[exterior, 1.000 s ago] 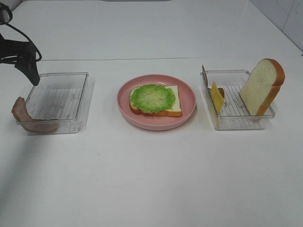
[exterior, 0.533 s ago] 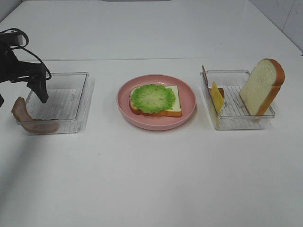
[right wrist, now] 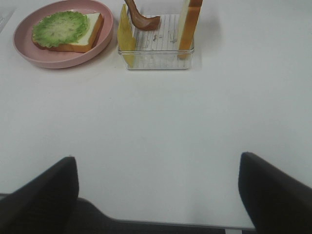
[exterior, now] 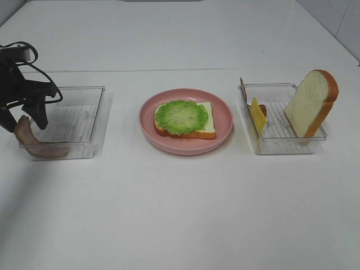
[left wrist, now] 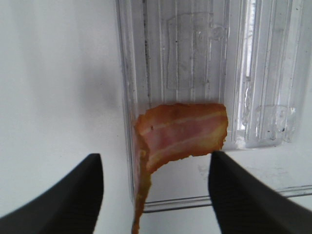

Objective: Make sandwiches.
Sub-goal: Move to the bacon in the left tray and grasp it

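Nearest: bare white table (exterior: pixel 180 214). The right gripper (right wrist: pixel 157 157) hovers over this near stretch with jaws spread wide and nothing between them. All the food lies well beyond it.

Middle row, left. Clear left tray (exterior: pixel 84 93). A bacon strip (exterior: pixel 34 143) sits at its near-left corner, with one end raised across the tray's left wall. The left gripper (exterior: pixel 26 128) is down over that raised end. One finger stands outside the tray and the other inside, so the strip's end lies between them. In the left wrist view the jaws are apart and straddle the strip. A gap shows on each side, and neither finger touches the strip.

Middle row, centre. Pink plate (exterior: pixel 222 121) carrying one bread slice (exterior: pixel 207 121) laid flat, with lettuce (exterior: pixel 181 117) on top covering most of it.

Middle row, right. Clear right tray (exterior: pixel 275 85). A cheese slice (exterior: pixel 258 116) stands on edge against its left wall. A second bacon strip (right wrist: pixel 144 19) curls up behind the cheese at the far-left corner. A second bread slice (exterior: pixel 312 104) stands tilted at the right end.
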`<action>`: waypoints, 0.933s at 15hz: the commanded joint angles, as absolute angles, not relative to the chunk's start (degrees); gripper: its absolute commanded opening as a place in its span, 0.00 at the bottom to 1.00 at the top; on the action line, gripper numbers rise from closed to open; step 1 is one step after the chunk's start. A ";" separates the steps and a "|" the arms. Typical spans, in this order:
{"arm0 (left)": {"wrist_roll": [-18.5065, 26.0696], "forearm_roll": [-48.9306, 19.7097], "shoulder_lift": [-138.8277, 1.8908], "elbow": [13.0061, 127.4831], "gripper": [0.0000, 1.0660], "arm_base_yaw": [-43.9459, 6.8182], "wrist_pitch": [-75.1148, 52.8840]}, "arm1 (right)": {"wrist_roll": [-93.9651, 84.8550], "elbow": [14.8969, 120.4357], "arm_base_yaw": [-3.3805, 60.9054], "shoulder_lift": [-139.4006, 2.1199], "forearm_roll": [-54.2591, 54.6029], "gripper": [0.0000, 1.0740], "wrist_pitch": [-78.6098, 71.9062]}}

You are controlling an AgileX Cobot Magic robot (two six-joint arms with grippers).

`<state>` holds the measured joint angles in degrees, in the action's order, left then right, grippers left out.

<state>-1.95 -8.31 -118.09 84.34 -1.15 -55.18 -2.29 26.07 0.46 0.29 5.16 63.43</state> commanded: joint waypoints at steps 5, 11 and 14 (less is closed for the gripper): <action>-3.61 -7.16 -118.20 83.88 0.07 -1.20 -54.26 | -2.75 25.90 0.06 1.49 5.44 0.81 63.25; -3.61 -7.51 -117.80 84.57 0.00 -1.20 -55.41 | -2.75 25.90 0.06 1.49 5.44 0.81 63.25; -3.78 -9.34 -115.22 87.89 0.00 -1.20 -57.35 | -2.75 25.90 0.06 1.49 5.44 0.81 63.25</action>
